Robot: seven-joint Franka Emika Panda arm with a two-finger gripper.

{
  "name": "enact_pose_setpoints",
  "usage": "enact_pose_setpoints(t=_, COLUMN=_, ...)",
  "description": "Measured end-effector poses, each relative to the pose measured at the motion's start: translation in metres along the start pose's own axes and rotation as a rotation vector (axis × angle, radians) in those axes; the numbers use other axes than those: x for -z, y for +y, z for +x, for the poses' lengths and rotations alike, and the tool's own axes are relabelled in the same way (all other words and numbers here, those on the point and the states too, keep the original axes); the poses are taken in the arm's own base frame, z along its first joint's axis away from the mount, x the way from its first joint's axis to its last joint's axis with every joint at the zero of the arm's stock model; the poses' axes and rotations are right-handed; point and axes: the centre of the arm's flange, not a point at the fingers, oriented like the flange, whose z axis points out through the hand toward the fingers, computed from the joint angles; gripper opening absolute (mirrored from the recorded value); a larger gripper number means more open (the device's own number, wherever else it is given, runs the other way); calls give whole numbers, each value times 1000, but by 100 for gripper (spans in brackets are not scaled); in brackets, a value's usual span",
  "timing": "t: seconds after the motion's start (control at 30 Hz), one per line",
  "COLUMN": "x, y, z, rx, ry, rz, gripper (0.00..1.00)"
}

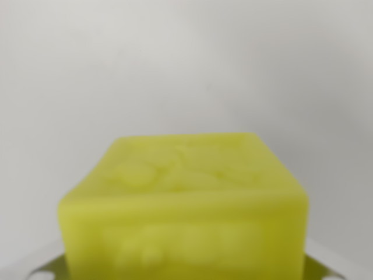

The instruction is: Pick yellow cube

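soft even light, blurred close-up

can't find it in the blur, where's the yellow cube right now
The yellow cube fills the lower centre of the wrist view, very close and blurred, against a plain pale background.

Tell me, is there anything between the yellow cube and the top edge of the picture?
Nothing: in the wrist view, only bare pale grey surface lies beyond the yellow cube.

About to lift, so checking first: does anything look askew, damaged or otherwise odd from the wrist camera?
Nothing stands out. The yellow cube fills the lower middle of the blurred wrist view, looks intact, and sits slightly turned. The pale surface behind it shows no spill. The gripper's state cannot be judged here.
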Motion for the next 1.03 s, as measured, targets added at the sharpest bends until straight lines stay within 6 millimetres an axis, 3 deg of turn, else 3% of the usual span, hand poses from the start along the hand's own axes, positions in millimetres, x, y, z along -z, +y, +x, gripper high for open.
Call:
enact_pose_setpoints(t=0.77, x=58, y=0, z=0, rx=0, ry=0, rz=0, gripper=0)
enact_pose_setpoints(t=1.03, x=63, y=0, z=0, rx=0, ry=0, rz=0, gripper=0)
